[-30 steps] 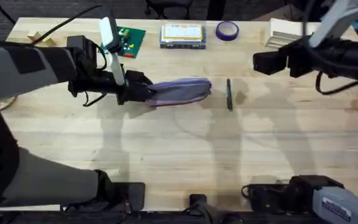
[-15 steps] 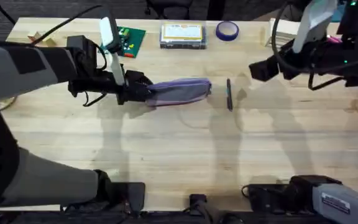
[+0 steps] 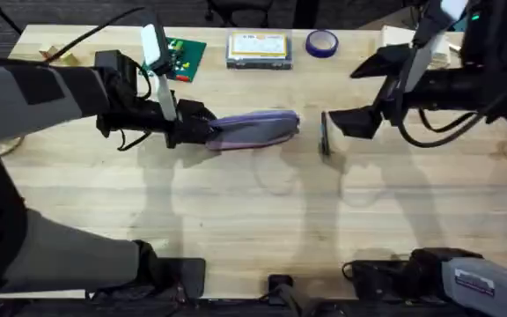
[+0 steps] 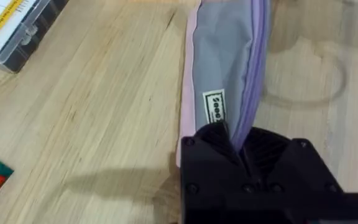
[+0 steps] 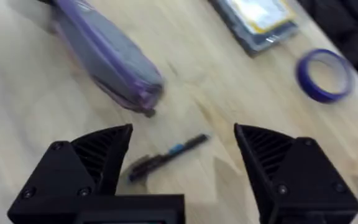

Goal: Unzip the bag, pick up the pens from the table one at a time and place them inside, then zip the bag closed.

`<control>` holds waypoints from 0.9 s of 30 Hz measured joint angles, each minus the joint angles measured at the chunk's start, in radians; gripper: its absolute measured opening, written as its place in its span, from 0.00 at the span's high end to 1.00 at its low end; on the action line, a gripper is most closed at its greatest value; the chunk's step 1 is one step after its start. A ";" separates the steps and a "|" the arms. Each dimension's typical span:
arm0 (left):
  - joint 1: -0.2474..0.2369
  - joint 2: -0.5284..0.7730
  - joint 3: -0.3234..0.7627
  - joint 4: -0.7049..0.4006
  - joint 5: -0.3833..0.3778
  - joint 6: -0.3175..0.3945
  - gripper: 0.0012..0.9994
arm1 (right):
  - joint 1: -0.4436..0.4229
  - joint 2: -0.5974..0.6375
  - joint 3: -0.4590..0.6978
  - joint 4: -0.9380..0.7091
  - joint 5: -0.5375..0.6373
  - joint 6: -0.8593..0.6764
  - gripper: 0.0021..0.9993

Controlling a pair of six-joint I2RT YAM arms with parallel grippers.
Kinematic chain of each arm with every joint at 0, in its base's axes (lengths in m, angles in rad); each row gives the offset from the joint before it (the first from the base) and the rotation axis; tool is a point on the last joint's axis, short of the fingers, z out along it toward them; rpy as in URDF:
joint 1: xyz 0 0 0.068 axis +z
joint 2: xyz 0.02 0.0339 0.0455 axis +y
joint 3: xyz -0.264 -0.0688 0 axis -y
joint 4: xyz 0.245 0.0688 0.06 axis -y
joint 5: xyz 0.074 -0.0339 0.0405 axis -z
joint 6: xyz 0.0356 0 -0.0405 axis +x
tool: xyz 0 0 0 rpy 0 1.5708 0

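Observation:
The lavender bag (image 3: 255,129) lies on the wooden table (image 3: 253,211) left of centre. My left gripper (image 3: 208,132) is shut on the bag's left end, and the left wrist view shows the black fingers pinching the fabric of the bag (image 4: 225,68) at its near end. A black pen (image 3: 325,134) lies just right of the bag. My right gripper (image 3: 349,121) hangs open over the pen, which shows between its fingers as a dark pen (image 5: 166,157) with the bag (image 5: 104,53) beyond it.
A clear plastic box (image 3: 258,48) with a yellow label, a purple tape roll (image 3: 321,42) and a green board (image 3: 181,58) stand along the far edge. White items (image 3: 403,44) sit at the far right. The near half of the table is bare wood.
The right arm has swung left and down from the far right, bringing its open gripper over the pen. The left gripper and bag have not moved.

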 joint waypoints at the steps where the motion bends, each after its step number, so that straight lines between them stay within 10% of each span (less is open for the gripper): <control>1: 0.000 0.000 0.000 0.000 0.000 0.000 0.96 | 0.000 0.015 0.000 0.000 -0.020 -0.005 0.00; 27: 0.000 0.000 0.000 0.000 0.000 0.000 0.96 | 0.046 0.179 0.000 0.045 -0.103 -0.019 0.00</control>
